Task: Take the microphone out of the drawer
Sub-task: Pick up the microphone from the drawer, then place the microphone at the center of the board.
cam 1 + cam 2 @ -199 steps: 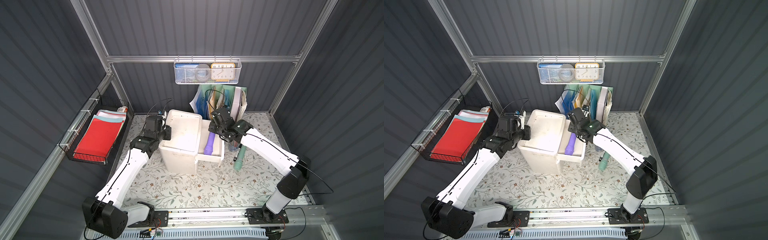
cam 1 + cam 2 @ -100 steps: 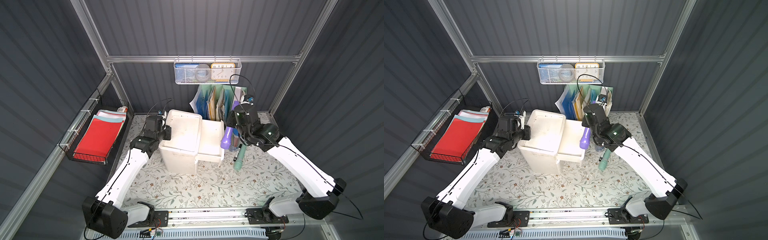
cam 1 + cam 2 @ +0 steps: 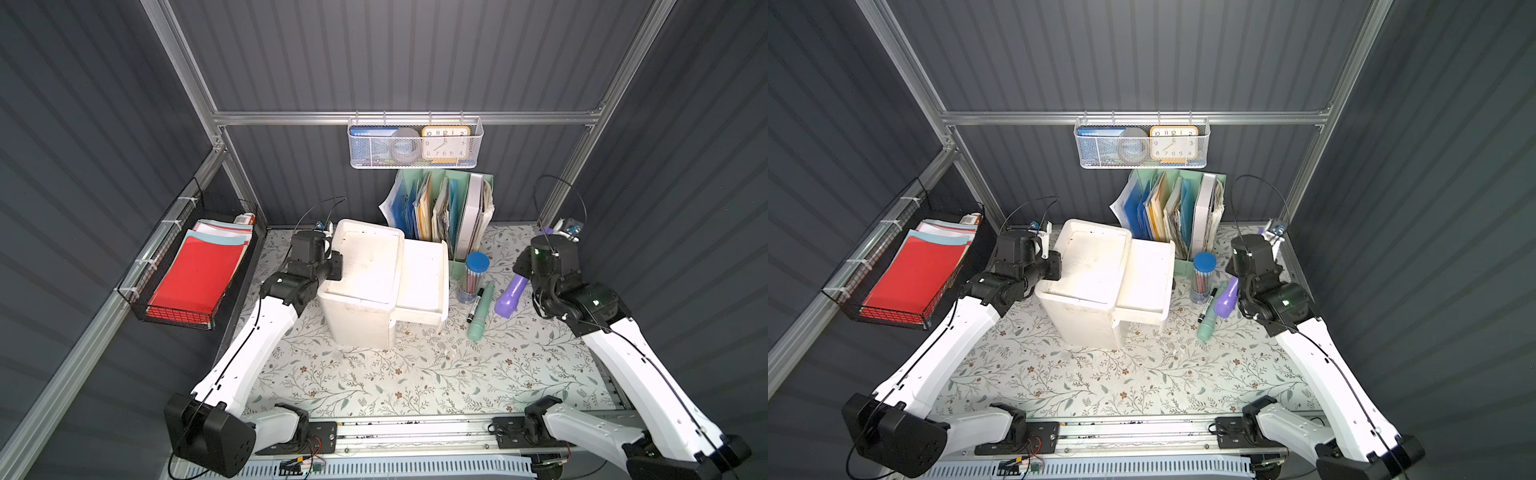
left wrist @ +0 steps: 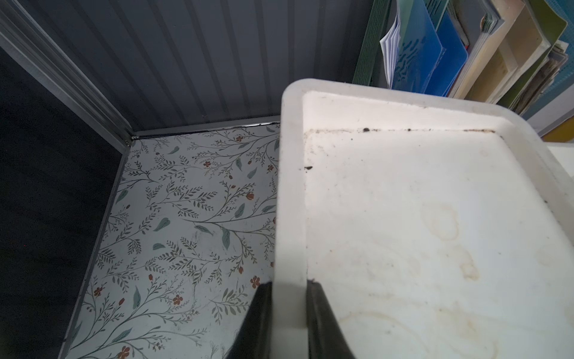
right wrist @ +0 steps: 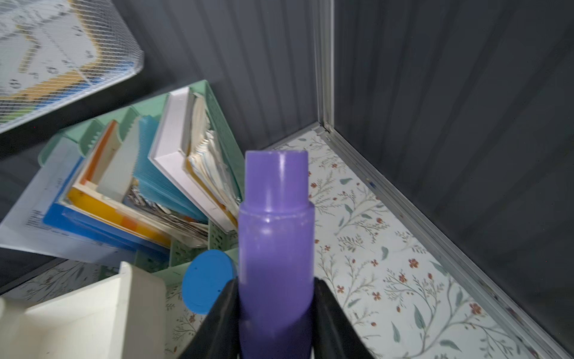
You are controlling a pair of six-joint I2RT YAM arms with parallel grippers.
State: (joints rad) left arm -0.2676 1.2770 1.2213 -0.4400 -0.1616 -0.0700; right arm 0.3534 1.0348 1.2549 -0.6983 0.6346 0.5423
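Right fingers (image 5: 222,314) gripped the purple microphone (image 5: 276,233) clear of the open drawer (image 3: 424,274), pencil jar (image 3: 473,276) and green marker (image 3: 480,311) between; left fingers (image 4: 261,314) pinched the cabinet (image 4: 290,186) rim.

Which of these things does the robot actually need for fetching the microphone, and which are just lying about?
In the job: purple microphone, gripped in the right pincer; open drawer; white drawer unit, its rim clamped by the left pincer.

Just lying about: pencil tube, black marker, green stick, file rack, clock basket, red-paper tray.
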